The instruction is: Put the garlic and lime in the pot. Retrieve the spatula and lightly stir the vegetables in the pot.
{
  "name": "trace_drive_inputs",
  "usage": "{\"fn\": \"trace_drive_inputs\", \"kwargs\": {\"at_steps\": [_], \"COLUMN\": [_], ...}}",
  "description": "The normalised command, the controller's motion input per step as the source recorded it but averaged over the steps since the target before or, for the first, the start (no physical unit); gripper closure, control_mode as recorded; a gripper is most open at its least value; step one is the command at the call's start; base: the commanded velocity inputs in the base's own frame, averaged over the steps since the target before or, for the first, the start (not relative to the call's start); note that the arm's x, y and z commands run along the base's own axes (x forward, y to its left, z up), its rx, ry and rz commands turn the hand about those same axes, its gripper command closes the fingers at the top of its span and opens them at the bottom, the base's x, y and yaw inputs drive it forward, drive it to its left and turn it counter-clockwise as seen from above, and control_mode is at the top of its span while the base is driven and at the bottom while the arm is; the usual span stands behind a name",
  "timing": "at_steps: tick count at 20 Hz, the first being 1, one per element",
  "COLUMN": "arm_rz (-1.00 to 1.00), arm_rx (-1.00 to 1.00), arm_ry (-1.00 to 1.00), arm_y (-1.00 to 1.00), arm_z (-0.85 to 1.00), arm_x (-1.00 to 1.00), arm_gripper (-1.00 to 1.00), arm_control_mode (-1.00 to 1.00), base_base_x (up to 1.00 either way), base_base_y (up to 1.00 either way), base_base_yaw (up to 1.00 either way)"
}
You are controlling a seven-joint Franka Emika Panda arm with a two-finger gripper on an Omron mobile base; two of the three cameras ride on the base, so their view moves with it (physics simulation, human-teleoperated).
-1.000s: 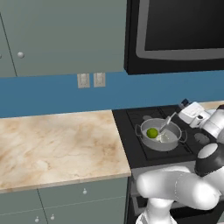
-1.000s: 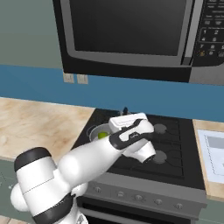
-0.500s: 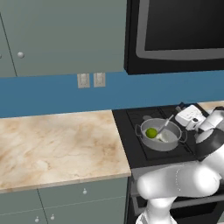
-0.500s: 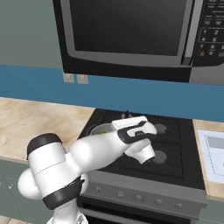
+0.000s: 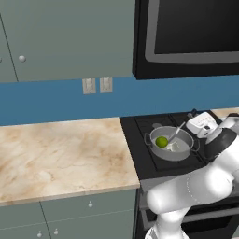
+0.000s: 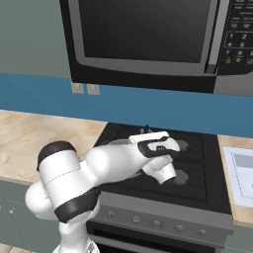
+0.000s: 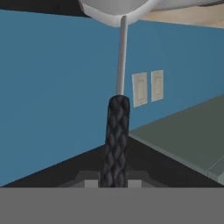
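Note:
The grey pot stands on the stove's front left burner. In it lies the green lime. A pale patch beside the lime could be the garlic or the spatula's head; I cannot tell which. The spatula slants down into the pot from the right, and my gripper is shut on its upper end. In the hand view the black braided handle sits between my fingertips, in my gripper. Its grey shaft runs up to the pot at the top edge. My arm covers the pot in the right base view.
The black stove adjoins a beige marble counter on its left. A microwave hangs above. Two wall outlets sit on the blue backsplash. Right of the stove, a paper sheet lies on the counter.
My elbow has swung up and over toward the stove. The hand has shifted slightly with the spatula still dipped in the pot. The lime has not visibly moved.

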Motion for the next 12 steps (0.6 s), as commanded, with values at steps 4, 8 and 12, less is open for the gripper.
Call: {"fn": "trace_drive_inputs", "kwargs": {"at_steps": [4, 8, 12], "arm_rz": [-0.07, -0.07, -0.06], "arm_rx": [0.0, 0.0, 0.0], "arm_ry": [0.07, 0.07, 0.04], "arm_y": [0.06, 0.12, 0.19], "arm_z": [-0.04, 0.0, 0.0], "arm_x": [0.0, 0.0, 0.0], "arm_gripper": [1.0, 1.0, 1.0], "arm_control_mode": [-1.0, -1.0, -1.0], "base_base_x": [0.0, 0.0, 0.0], "base_base_y": [0.0, 0.0, 0.0], "base_base_yaw": [0.0, 0.0, 0.0]}}
